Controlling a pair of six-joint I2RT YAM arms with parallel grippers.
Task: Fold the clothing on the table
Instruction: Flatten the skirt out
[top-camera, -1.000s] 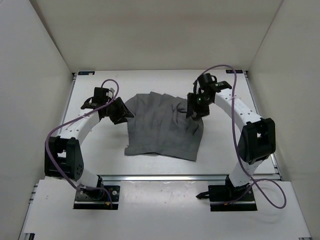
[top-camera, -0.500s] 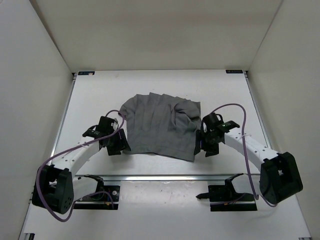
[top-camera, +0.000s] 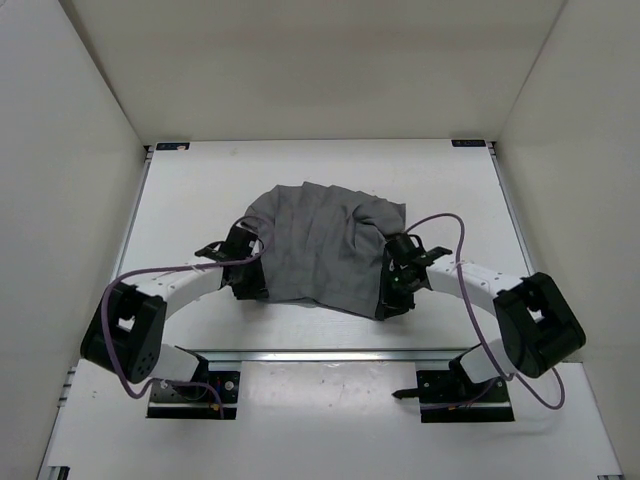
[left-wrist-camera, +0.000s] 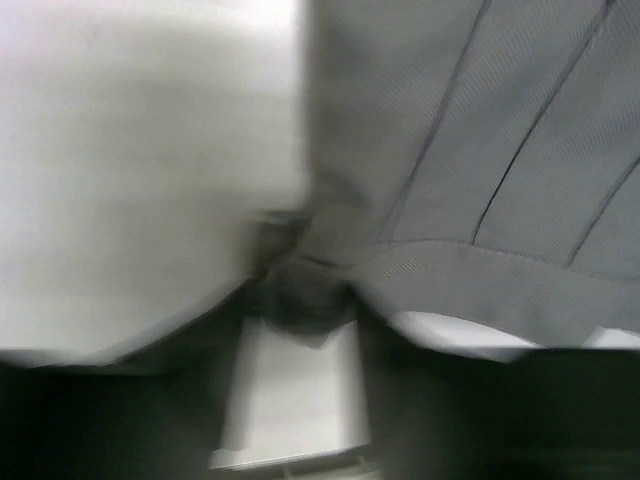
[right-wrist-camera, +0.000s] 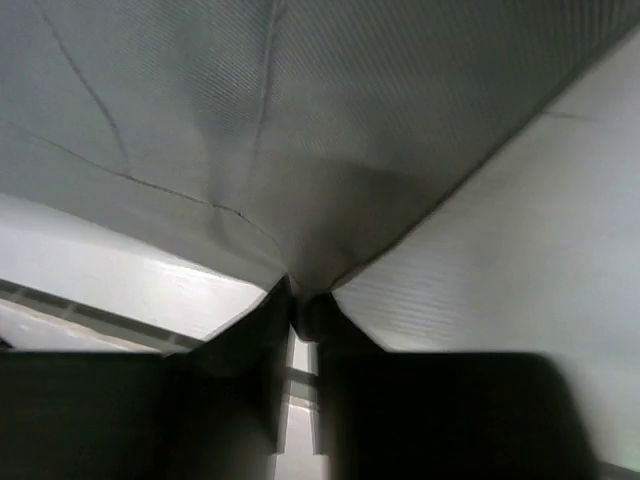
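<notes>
The clothing (top-camera: 320, 240), a dark grey wrinkled garment, lies spread in the middle of the white table (top-camera: 190, 200). My left gripper (top-camera: 245, 285) is at its near left corner. In the left wrist view, which is blurred, the jaws stand a little apart around that bunched corner (left-wrist-camera: 305, 275), with bare table showing between them. My right gripper (top-camera: 392, 298) is at the near right corner. In the right wrist view its fingers (right-wrist-camera: 275, 330) are nearly together and the corner of the clothing (right-wrist-camera: 250, 120) runs down into the pinch (right-wrist-camera: 305, 305).
A silver aluminium rail (top-camera: 330, 355) runs along the table's near edge just behind both grippers. White walls stand on the left, right and far sides. Purple cables loop off both arms.
Both arms came back from the garment's far side to its near corners and moved in onto them. The right jaws have narrowed on the fabric. The garment's near edge has bunched slightly.
</notes>
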